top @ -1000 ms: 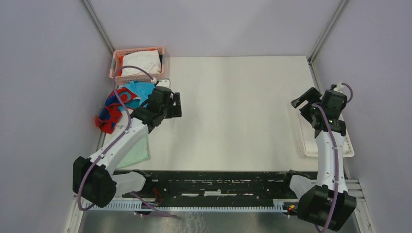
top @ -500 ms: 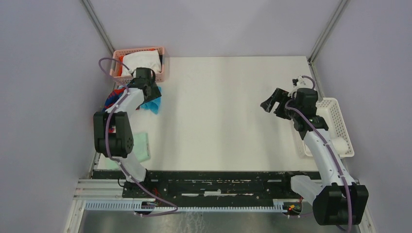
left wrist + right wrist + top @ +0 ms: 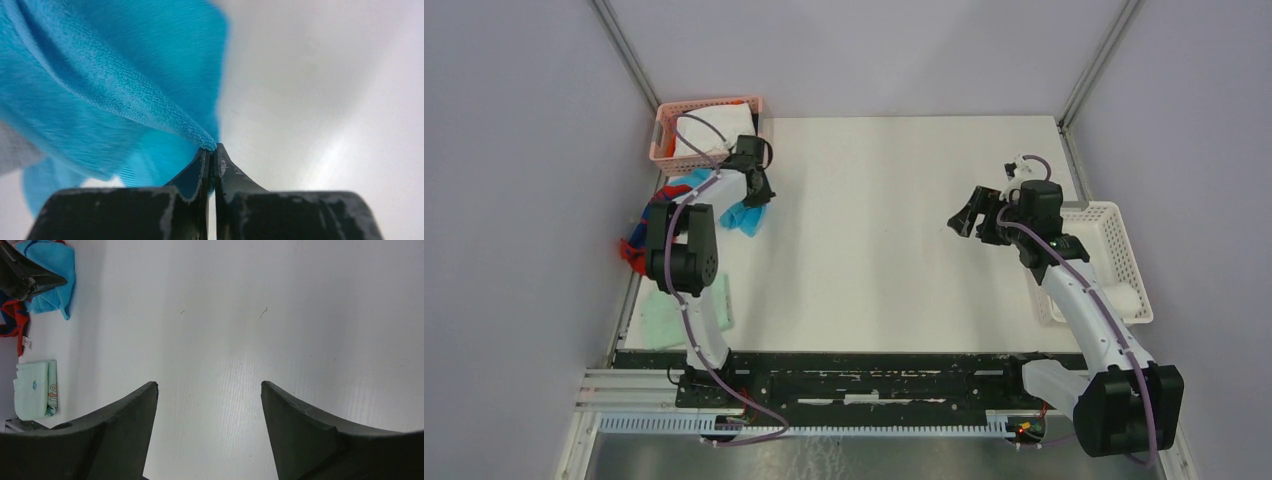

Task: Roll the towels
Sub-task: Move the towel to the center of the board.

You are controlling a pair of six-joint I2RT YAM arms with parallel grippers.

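Overhead, I saw the pink basket [image 3: 709, 102] holding the white towel [image 3: 719, 120]; the white basket [image 3: 1107, 240] held a pale item I could not identify. My left gripper [image 3: 212, 150] was pinched shut on the turquoise towel [image 3: 100, 75], just outside the pink basket, near the red towel [image 3: 639, 248]. My right gripper [image 3: 209, 385] stood wide, gripping nothing.

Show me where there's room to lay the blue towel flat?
The big bare middle of the table, between the blue towel and the right claw, is free all the way to the back edge. The left side is crowded: pink basket, red towel, mint cloth. The white basket fills the right edge.
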